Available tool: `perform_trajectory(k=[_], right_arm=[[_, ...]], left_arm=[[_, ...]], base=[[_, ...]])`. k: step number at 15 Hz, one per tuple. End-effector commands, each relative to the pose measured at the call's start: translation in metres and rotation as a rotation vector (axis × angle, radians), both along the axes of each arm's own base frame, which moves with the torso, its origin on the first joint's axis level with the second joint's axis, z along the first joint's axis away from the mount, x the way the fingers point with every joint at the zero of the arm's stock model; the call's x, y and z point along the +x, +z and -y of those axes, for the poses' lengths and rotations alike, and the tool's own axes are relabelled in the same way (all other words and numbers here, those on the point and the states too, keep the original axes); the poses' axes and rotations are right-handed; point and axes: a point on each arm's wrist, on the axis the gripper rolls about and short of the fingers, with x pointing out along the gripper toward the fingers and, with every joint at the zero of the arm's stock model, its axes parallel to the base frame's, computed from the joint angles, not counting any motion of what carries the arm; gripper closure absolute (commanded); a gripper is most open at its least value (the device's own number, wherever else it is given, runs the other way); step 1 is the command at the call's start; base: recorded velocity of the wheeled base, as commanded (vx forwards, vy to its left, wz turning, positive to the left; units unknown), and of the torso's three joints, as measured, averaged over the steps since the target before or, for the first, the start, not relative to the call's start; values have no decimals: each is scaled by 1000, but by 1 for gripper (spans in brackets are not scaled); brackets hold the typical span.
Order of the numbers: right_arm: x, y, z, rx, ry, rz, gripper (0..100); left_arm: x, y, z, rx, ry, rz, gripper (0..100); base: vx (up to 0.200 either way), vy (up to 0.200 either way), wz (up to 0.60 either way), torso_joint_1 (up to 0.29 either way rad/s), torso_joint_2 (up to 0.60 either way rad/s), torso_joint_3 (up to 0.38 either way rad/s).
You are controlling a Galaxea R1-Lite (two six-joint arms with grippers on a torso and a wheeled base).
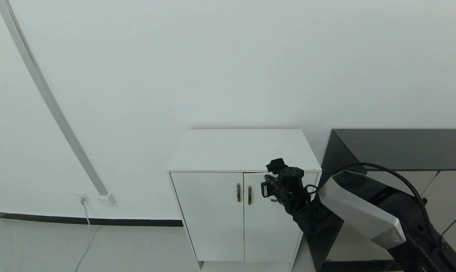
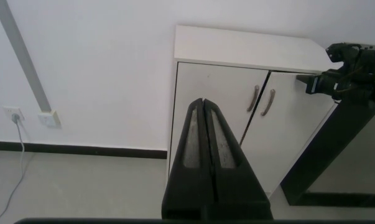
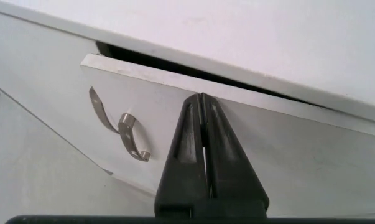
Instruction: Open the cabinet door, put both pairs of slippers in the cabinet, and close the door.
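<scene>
A white two-door cabinet [image 1: 243,151] stands against the wall, with two metal handles [image 1: 243,193] at the middle seam. Its left door [image 1: 209,215] is shut. The right door [image 3: 287,143] stands slightly ajar, with a dark gap under the cabinet top. My right gripper [image 3: 203,98] is shut on nothing, its tips close to the upper face of that door, beside the door's handle [image 3: 134,138]. The right wrist [image 1: 290,187] hangs in front of the door's upper right part. My left gripper [image 2: 203,102] is shut and empty, well back from the cabinet [image 2: 237,50], pointing at it.
A dark low cabinet [image 1: 401,147] with glossy doors stands a little to the right of the white one. To the left on the wall are a socket [image 1: 82,197] with a hanging cable and a slanted conduit [image 1: 50,102]. Bare floor [image 1: 42,245] lies left of the cabinet.
</scene>
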Motion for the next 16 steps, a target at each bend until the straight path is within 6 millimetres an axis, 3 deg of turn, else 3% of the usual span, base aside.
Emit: perform_trajectory(k=[1,16], right_arm=[[2,-3,0,1,-1,3,100],[13,-3,3,0,-18,8,100]], left_arm=[[0,0,0,0,1,-1,100],[0,0,0,0,0,-1,100]], base=[[0,0,0,0,0,0],[0,0,0,0,0,0]])
